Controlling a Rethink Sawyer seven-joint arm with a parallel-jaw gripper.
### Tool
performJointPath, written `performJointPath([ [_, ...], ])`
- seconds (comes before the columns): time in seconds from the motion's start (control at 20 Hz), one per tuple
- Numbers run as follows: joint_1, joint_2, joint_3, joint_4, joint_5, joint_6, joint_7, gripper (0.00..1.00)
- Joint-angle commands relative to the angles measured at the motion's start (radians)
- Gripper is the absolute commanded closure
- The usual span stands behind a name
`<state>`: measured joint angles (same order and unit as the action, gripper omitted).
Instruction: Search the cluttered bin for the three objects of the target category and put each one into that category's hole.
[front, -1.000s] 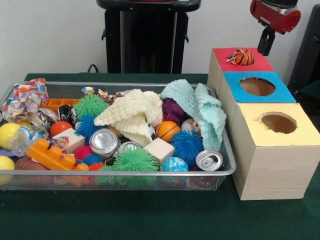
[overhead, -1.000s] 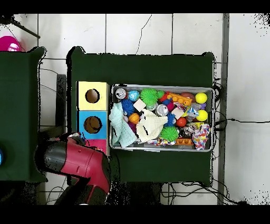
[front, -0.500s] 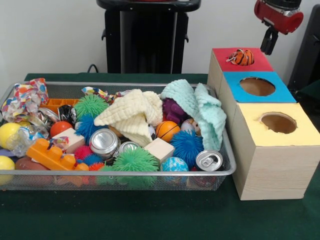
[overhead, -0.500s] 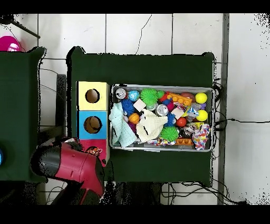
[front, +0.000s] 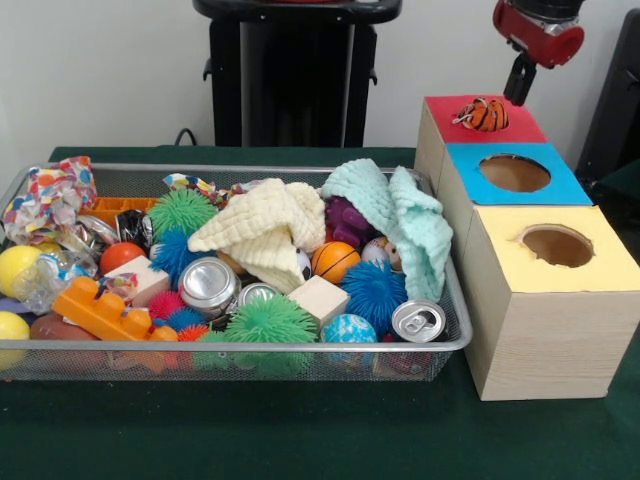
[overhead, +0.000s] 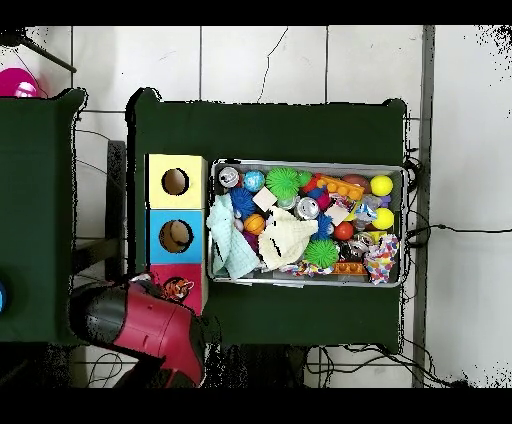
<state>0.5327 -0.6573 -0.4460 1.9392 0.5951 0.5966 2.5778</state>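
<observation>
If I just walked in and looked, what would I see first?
Probably the wire bin packed with colourful toys, with a cream cloth and a mint cloth draped over the pile. Next to it, a small orange striped toy sits on top of the red box.

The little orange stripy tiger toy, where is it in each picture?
Front view: the small orange and black striped tiger toy sits on the red-topped box, upper right, at the far end of the row of boxes.
Overhead view: the same toy shows lower left, on the red-topped box, just above the red arm.
Shared landmark: the blue-topped box with a round hole, next to the red one.
</observation>
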Motion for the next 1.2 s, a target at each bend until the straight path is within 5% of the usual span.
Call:
performJointPath([
  [0.05, -0.060, 0.013, 0.068, 0.129, 0.066, -0.088, 0.219, 1.00],
  [0.85, -0.265, 0.077, 0.285, 0.240, 0.112, -0.374, 0.144, 1.00],
  [1.2, -0.260, 0.112, 0.309, 0.228, 0.106, -0.411, 0.206, 1.00],
])
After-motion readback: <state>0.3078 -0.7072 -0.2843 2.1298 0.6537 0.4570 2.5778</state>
